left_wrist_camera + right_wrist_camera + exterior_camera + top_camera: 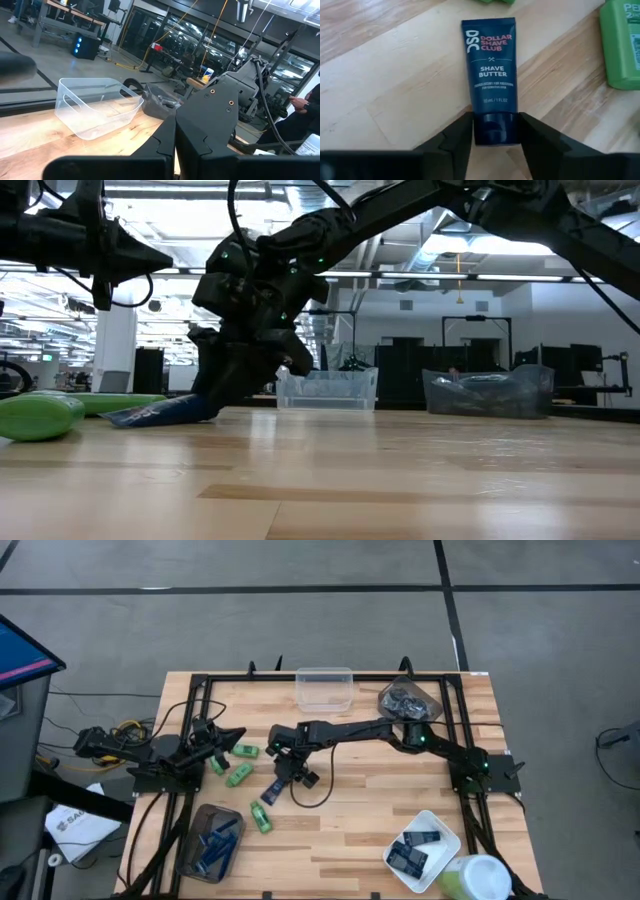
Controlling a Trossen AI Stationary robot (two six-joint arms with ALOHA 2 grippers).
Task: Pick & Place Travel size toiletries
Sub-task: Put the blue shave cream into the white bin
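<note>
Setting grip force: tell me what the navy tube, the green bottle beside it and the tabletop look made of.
Navy tube: soft plastic by the look, matte, printed lettering, flat body; the right gripper brackets its cap end.
Green bottle: likely plastic, slightly glossy, with a printed label.
Tabletop: wood planks, visible grain and seams, smooth light finish.

wooden table [350,830] (tubs [325,687], green bottles [240,775], navy tube [490,75]).

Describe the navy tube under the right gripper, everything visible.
The navy tube is a flat, soft-looking dark blue tube printed "Dollar Shave Club Shave Butter" in pink and white. It lies flat on the wooden table, label up, near a green bottle. The right gripper closes around its cap end, fingers on both sides.
</note>
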